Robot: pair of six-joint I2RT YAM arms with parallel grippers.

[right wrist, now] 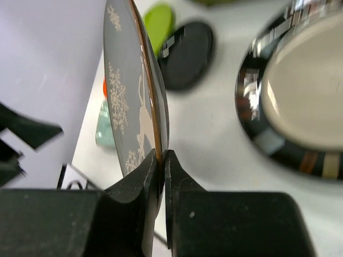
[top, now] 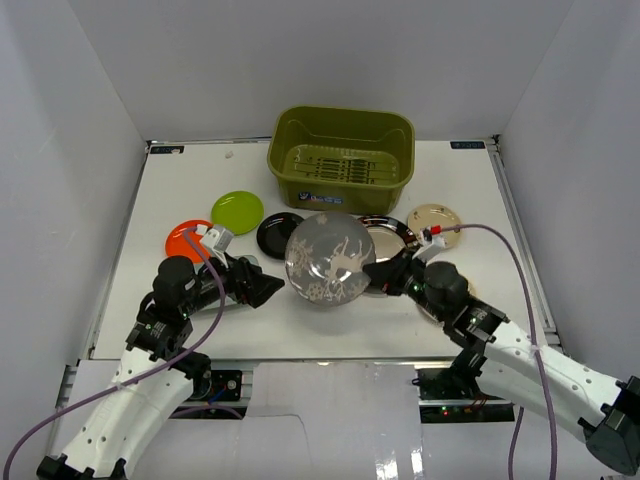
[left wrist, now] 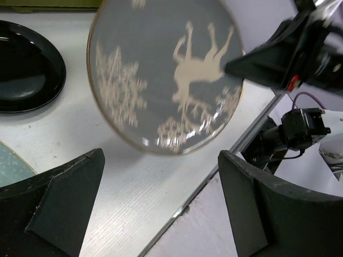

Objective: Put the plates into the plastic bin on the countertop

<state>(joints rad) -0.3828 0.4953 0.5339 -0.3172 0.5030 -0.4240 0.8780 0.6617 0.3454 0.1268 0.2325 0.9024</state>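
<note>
Above the countertop (top: 470,190), the right gripper (right wrist: 163,166) clamps the tilted grey deer-print plate (top: 328,258) by its rim; the left gripper (top: 270,288) gapes open.

We take this for a robotics lab: 2 white robot arms (top: 140,400) bolted at a white worktop (top: 190,185), boxed by plain white walls (top: 330,60), purple cable (top: 485,227) trailing.

Countertop (top: 200,180): we see a flat white surface.
Far centre: we find the olive plastic bin (top: 335,188).
Left: we count the lime green plate (top: 237,211), orange plate (top: 180,241), black plate (top: 274,233).
Right: we see the dark-rimmed gold-centred plate (top: 392,231) beside the small beige plate (top: 434,222).
</note>
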